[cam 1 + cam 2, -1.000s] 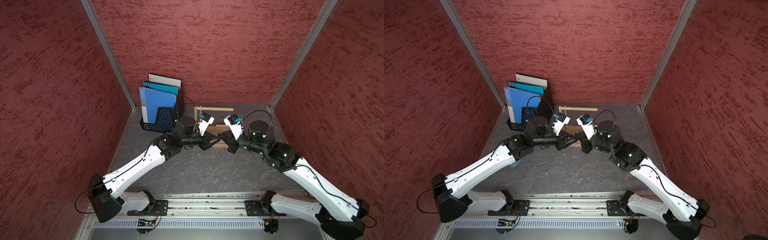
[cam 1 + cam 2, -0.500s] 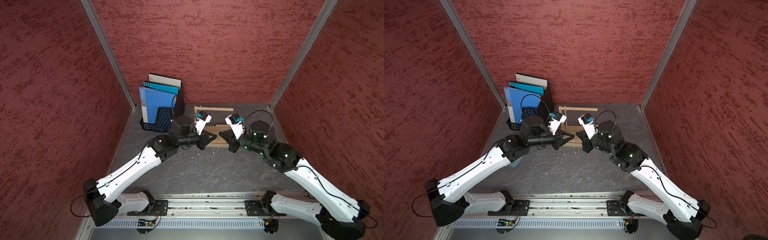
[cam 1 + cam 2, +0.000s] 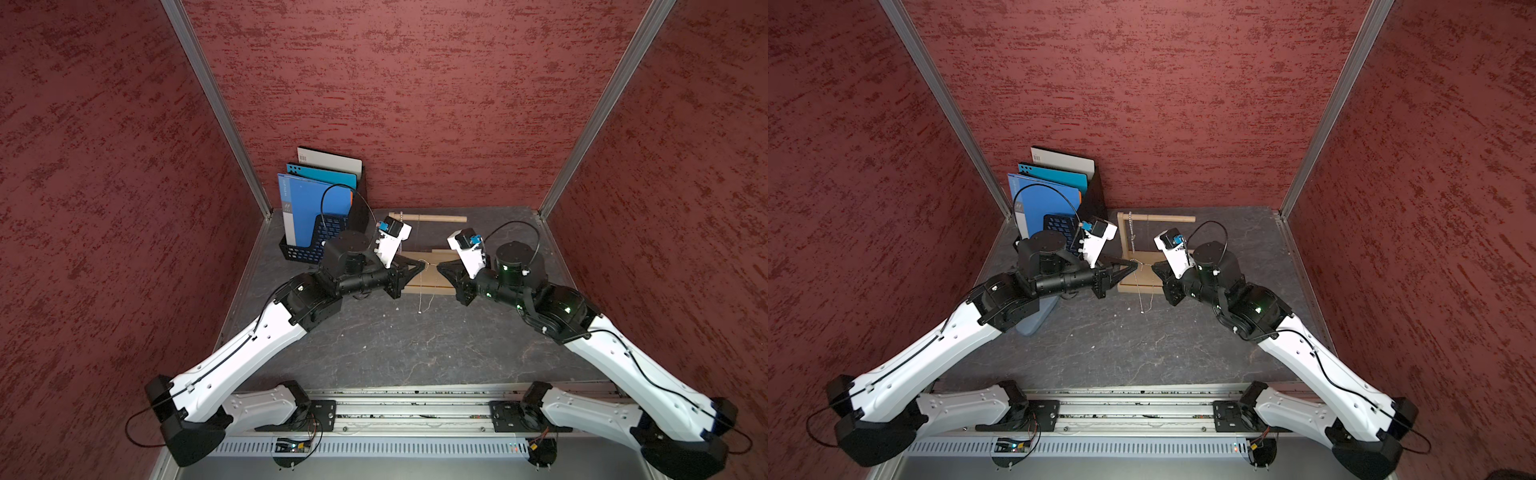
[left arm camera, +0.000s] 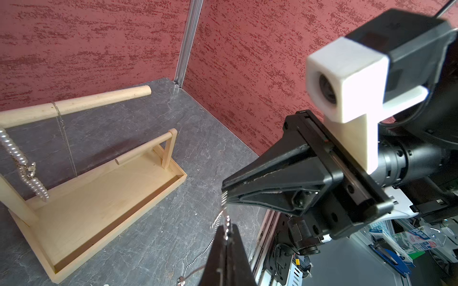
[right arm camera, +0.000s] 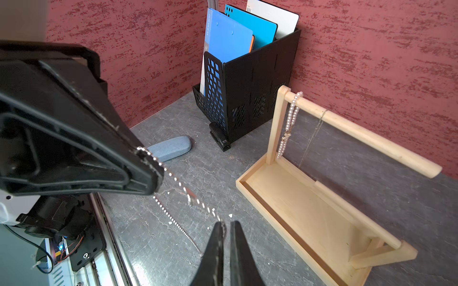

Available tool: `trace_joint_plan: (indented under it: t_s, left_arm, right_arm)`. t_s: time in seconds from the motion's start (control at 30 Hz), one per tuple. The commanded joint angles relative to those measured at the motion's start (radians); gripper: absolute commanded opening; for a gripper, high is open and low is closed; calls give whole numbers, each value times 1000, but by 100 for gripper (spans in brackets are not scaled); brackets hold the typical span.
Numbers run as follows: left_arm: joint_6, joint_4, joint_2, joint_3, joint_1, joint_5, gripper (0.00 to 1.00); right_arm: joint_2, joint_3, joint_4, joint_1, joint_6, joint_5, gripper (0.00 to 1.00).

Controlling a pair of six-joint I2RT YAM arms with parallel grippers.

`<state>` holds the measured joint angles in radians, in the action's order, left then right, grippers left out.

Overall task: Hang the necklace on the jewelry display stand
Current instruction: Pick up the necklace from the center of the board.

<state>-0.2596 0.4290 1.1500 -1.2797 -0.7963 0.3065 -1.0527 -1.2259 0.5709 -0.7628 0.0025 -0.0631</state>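
Close by the stand (image 3: 436,217) in a top view, the necklace (image 3: 429,264) spans from left gripper (image 3: 419,263) to right gripper (image 3: 440,266). Left wrist view: I see the left gripper clamped on the chain. Right wrist view: right jaws barely parted, chain touching one fingertip (image 5: 219,237).

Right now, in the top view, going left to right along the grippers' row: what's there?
From the left: black mesh file rack → black left gripper → silver bead-chain necklace → black right gripper.
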Motion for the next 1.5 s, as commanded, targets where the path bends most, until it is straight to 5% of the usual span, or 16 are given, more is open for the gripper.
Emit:
trace_joint_plan:
  t_s: [0.0, 0.23, 0.4, 0.6, 1.47]
  left_arm:
    - [20, 1, -8, -39, -4, -16, 0]
    - [29, 6, 21, -78, -6, 8, 0]
    - [50, 97, 73, -157, 3, 97, 0]
    - [57, 183, 96, -209, 23, 161, 0]
    - [10, 203, 71, -188, 52, 268, 0]
  right_arm:
    - [-14, 0, -16, 3, -28, 46, 12]
    - [-53, 2, -57, 10, -26, 19, 9]
    - [-46, 47, -138, 26, 31, -100, 37]
    - [-9, 117, -216, 79, 94, -270, 50]
    - [95, 202, -239, 89, 178, -398, 45]
